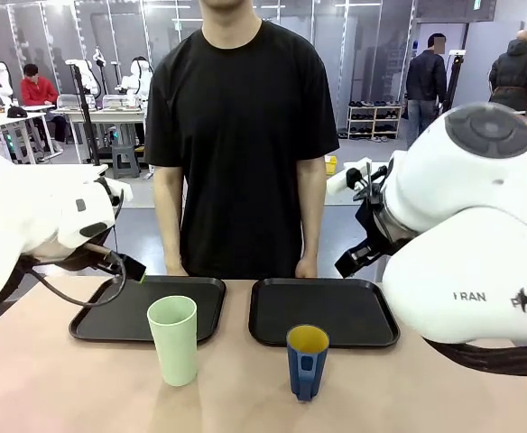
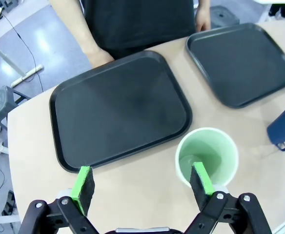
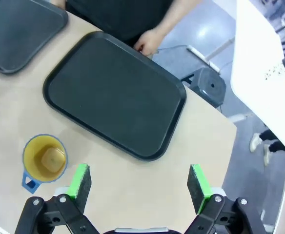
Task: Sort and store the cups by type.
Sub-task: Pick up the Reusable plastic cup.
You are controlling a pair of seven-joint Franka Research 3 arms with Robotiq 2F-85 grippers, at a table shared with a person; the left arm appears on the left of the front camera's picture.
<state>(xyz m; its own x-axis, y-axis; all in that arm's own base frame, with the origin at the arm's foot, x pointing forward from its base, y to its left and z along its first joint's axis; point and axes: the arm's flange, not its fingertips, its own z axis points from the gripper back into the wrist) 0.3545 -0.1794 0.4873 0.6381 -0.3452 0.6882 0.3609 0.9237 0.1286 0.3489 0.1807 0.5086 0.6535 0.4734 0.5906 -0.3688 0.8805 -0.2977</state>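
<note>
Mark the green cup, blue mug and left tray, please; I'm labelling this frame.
green cup (image 1: pixel 174 347), front view, middle of its outer wall.
blue mug (image 1: pixel 296 361), front view, blue wall beside the handle.
left tray (image 1: pixel 124 323), front view, bare floor left of the cup.

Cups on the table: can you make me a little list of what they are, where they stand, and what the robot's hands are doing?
green tumbler: upright on the table, in front of the left tray, not on it
blue mug: upright, yellow inside, in front of the right tray, not on it
left gripper: open, in the air near the green tumbler
right gripper: open, in the air near the blue mug
person's hands: at the trays' far edges
</note>
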